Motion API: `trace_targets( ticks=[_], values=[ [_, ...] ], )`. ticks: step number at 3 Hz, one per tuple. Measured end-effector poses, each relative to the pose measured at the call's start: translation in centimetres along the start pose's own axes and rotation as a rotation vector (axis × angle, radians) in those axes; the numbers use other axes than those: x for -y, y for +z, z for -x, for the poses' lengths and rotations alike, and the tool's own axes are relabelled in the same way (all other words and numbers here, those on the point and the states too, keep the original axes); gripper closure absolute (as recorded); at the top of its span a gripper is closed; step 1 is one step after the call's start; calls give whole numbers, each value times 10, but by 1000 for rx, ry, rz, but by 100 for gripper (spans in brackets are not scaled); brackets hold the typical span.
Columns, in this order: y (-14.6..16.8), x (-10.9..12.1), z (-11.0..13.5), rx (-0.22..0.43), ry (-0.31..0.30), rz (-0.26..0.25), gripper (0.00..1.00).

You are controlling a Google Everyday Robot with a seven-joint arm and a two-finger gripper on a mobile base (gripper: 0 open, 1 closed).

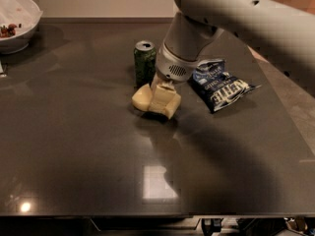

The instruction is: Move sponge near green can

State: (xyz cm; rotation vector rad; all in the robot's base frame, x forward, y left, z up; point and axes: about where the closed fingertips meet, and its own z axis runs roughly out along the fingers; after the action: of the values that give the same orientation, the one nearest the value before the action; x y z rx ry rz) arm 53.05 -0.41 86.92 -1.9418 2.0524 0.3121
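Note:
The pale yellow sponge (147, 100) hangs bent in my gripper (161, 93), which is starting to open at its middle, a little above the dark table (74, 141). The green can (144, 63) with a silver top stands upright just behind and to the left of the sponge, very close to it. My arm comes down from the upper right and hides part of the sponge's top.
A dark blue chip bag (219, 85) lies to the right of the gripper. A white bowl (15, 26) with some food stands at the far left corner. The table's front edge runs along the bottom.

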Motion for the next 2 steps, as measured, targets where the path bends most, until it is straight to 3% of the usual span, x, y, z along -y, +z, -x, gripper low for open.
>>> trace_targets(
  ticks=[2],
  values=[
    [16,46,-14,16,95,-29,36]
  ],
)
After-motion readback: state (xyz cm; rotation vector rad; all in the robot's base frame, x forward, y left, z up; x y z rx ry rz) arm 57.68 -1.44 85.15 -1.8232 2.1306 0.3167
